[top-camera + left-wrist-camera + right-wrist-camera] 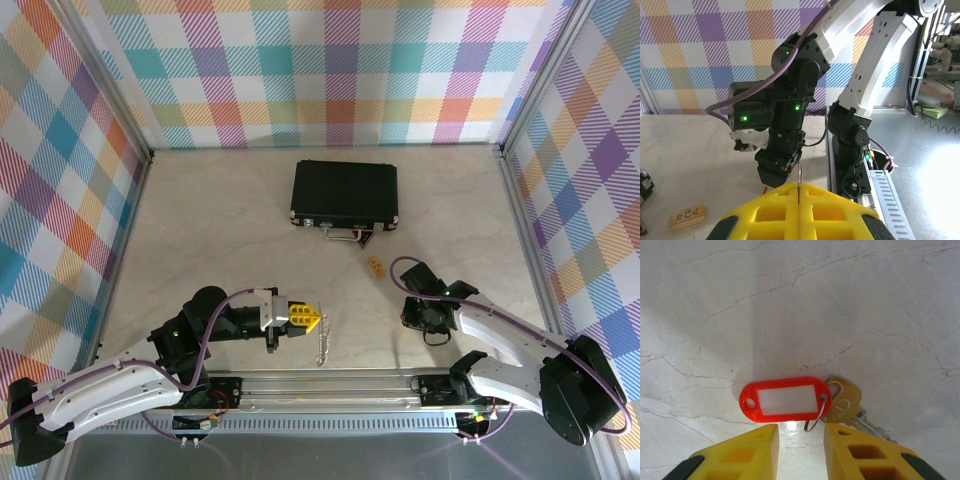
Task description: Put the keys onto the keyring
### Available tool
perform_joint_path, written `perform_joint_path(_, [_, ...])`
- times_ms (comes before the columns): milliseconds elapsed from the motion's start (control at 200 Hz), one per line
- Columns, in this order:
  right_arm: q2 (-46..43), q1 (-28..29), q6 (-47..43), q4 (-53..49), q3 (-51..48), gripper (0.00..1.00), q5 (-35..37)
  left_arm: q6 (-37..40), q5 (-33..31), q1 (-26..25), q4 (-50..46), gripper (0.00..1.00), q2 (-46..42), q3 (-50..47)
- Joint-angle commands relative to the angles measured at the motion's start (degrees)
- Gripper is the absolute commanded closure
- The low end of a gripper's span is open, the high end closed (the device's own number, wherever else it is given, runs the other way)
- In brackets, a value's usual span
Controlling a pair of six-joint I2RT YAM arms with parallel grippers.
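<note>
Bright even lighting, soft shadows, near foreground slightly blurred.

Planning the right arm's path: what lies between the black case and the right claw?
A small wooden block lies between the black case and the right claw; the top view shows it.

One black case (pixel 345 195). One small wooden block (pixel 376 266). One keyring (pixel 322 345), a grey metal loop. One red key tag (pixel 785 400), oblong, white label inset. One thin wire ring (pixel 816 416) through its eyelet. Of keys (pixel 846 399), one head seen plain, what looks like a second lying under it; count unsure, one or two. Two arms: left arm (pixel 100 390), right arm (pixel 510 345). One desk (pixel 220 220).
</note>
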Motion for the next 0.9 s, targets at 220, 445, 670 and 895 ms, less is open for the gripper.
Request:
perform_joint_path(220, [0.61,-0.27,1.21,-0.53,2.2,0.77,1.64,-0.58,1.59,-0.45,3.65,1.0,-2.05,-0.84])
perform_joint_path(445, [1.71,-0.34,1.13,-0.33,2.68,0.78,2.26,-0.58,1.68,-0.51,3.61,1.0,-2.27,-0.91])
perform_joint_path(670, [1.76,-0.34,1.41,0.04,2.61,0.83,3.4,-0.59,1.68,-0.45,3.9,1.0,-2.35,-1.07])
perform_joint_path(895, [2.67,-0.32,1.13,-0.02,3.06,0.84,3.64,-0.77,2.01,-0.49,4.35,1.0,-2.65,-1.33])
